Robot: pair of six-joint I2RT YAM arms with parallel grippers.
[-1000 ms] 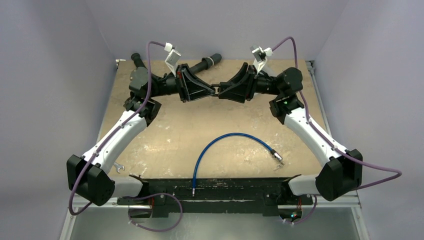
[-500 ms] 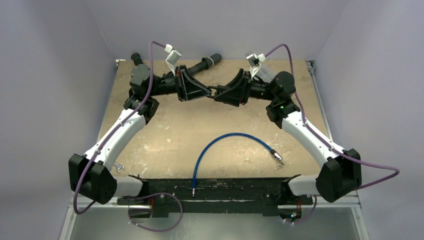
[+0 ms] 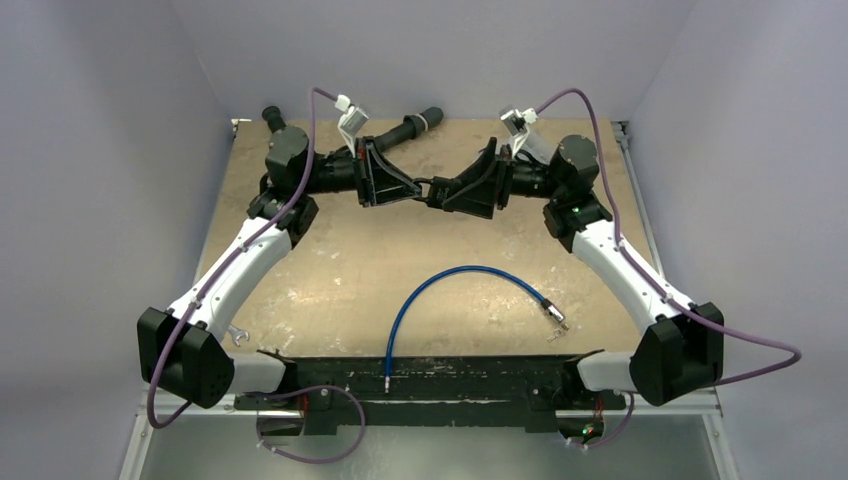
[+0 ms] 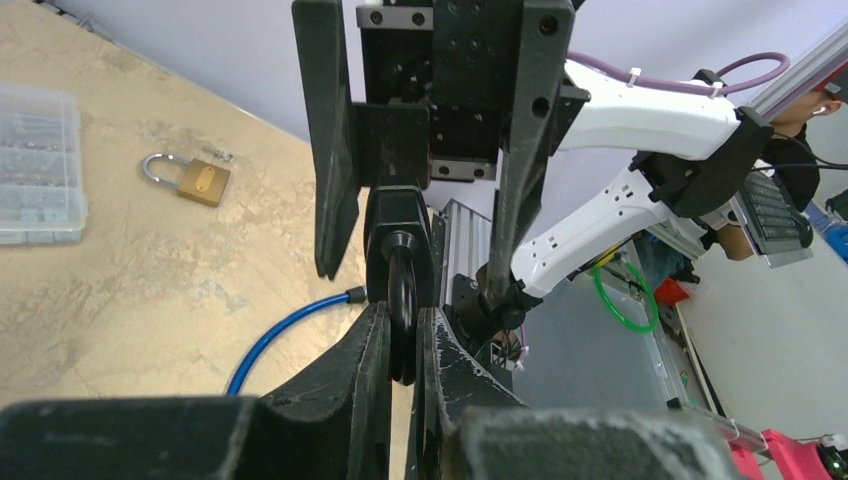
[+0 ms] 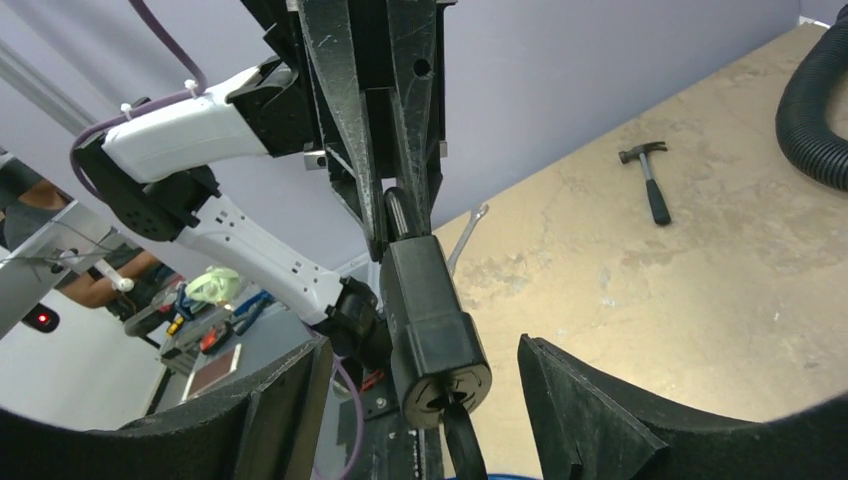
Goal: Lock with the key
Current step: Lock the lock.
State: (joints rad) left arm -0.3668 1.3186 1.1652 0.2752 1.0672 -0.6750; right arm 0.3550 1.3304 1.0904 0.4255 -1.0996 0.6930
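A black padlock (image 5: 430,325) hangs in the air at the back middle of the table (image 3: 330,270). My left gripper (image 4: 402,318) is shut on its black shackle (image 4: 400,290); in the top view the left gripper (image 3: 412,188) meets the lock (image 3: 428,187) from the left. My right gripper (image 5: 425,350) is open, its fingers (image 5: 275,420) standing apart on either side of the lock body without touching it; it also shows in the top view (image 3: 445,190). A dark key (image 5: 460,445) sticks out of the keyhole at the lock's near end.
A blue cable (image 3: 470,272) curves across the table's front half. A brass padlock (image 4: 203,182) and a clear plastic box (image 4: 35,160) lie on the table. A hammer (image 5: 650,185), a wrench (image 3: 237,334) and a black hose (image 3: 410,127) are also here.
My right wrist has rolled around the lock and its arm has shifted. My left arm has moved slightly, still holding the shackle. The lock stays at about the same spot.
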